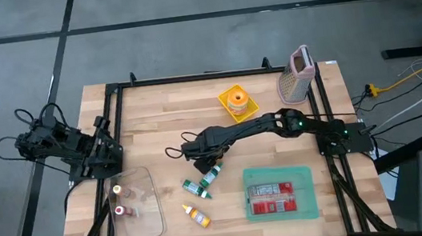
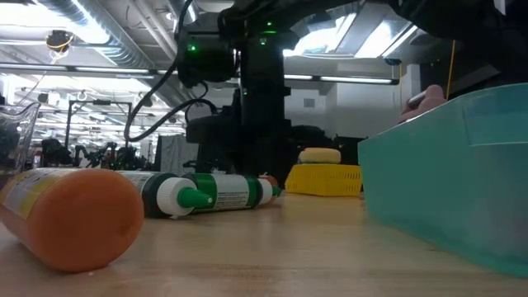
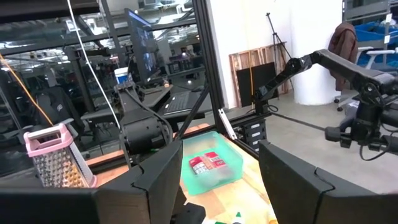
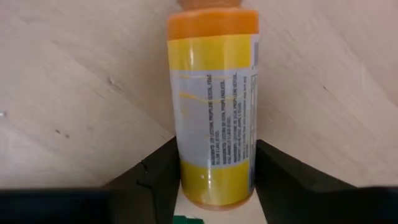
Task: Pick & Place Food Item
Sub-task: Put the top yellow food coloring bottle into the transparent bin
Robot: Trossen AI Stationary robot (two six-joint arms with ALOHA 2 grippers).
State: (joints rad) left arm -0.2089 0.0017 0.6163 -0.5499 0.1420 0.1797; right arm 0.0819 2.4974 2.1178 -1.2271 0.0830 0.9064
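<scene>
- A teal bin [image 1: 279, 193] holding a red packet sits on the right front part of the wooden table [image 1: 162, 116].
- Two green-and-white bottles [image 1: 203, 183] lie just in front of the right gripper, and a small yellow bottle with an orange end [image 1: 196, 215] lies nearer the front edge.
- A clear tray [image 1: 143, 207] with small items rests at the left front; a pink-handled grater [image 1: 296, 76] stands at the back right, and a yellow-and-orange item [image 1: 236, 103] sits near the back centre.
- The left arm waits off the left edge of the table, its gripper [image 3: 214, 180] with fingers half open and holding nothing.
- The task's thing is an orange bottle [image 4: 214, 99] with a yellow and pale label covered in small print, lying on its side on the bare wood near the middle of the table.
- The right gripper [image 4: 211, 171] is down at the table over this bottle, one dark finger on either side of its lower body.
- Its fingers [image 4: 155, 177] flank the bottle closely; whether they press it I cannot tell.
</scene>
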